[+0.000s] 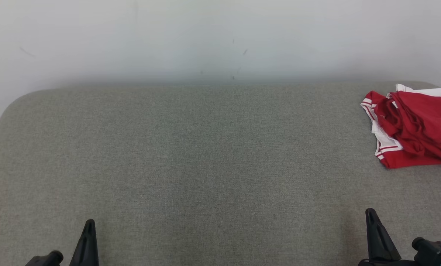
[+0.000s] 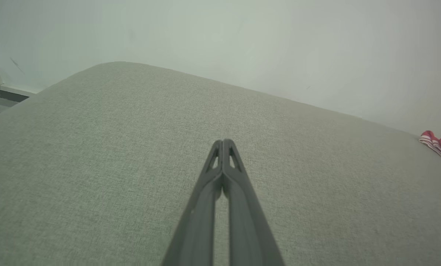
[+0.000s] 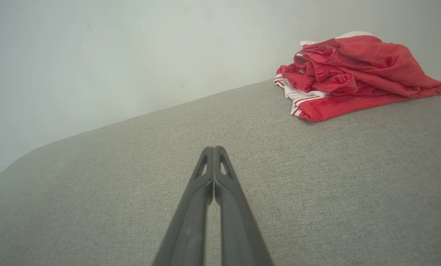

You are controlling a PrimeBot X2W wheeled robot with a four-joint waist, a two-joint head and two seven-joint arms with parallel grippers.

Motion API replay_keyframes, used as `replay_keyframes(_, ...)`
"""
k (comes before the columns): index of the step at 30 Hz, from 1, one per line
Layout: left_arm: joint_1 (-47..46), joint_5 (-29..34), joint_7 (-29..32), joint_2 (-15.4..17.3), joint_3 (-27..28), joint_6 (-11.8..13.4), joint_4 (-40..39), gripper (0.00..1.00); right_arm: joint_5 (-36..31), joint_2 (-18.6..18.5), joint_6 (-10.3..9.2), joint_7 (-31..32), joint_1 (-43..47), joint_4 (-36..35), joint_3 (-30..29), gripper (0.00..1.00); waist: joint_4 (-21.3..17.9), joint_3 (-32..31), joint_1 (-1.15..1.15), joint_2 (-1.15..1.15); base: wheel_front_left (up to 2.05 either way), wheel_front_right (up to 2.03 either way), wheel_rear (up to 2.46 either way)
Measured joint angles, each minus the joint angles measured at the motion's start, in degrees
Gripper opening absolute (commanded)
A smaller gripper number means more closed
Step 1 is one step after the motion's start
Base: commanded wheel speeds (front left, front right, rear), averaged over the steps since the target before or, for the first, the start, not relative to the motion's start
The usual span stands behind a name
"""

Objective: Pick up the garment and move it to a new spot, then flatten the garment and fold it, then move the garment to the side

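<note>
**Item 1: garment** (image 1: 414,129). Red sports fabric with white panels and thin red-and-white striped trim. It lies crumpled in a loose heap, with a gathered band bunched at the top of the pile. In the head view it sits at 2 o'clock on the surface, near the far edge, and the frame's right edge cuts it off. In the right wrist view the garment (image 3: 357,74) is at 1 o'clock from the fingertips, well apart from them. In the left wrist view one striped corner of the garment (image 2: 440,146) shows at 3 o'clock.

**Item 2: left gripper** (image 1: 89,226). Dark, at 7 o'clock in the head view and pointing to 12. In its own wrist view the left gripper (image 2: 223,142) has both fingers pressed together with the tips meeting. It holds nothing and is poised above bare fabric, well apart from the garment.

**Item 3: right gripper** (image 1: 370,214). Dark, at 5 o'clock in the head view and pointing to 12. In its own wrist view the right gripper (image 3: 213,149) has its fingers closed tip to tip, with nothing held. The garment is ahead of it and to the right.

**Item 4: surface** (image 1: 205,155). Grey woven upholstery, padded, with a rounded corner at 10 o'clock.

**Item 5: wall** (image 1: 168,37). Pale and plain, with a few small dark scuff marks (image 1: 244,52) at 12 o'clock.
</note>
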Motion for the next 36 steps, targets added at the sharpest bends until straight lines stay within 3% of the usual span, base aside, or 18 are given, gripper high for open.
replay_keyframes(36, -2.0, -30.6, 7.9, -1.6, 2.2, -0.5, -0.1, 0.0, 31.3, 0.7, 0.0, 7.2, -3.9, 1.4, -2.0, 0.0, -0.1, -0.6, 0.0, 0.0, 0.0, 0.0, 0.0)
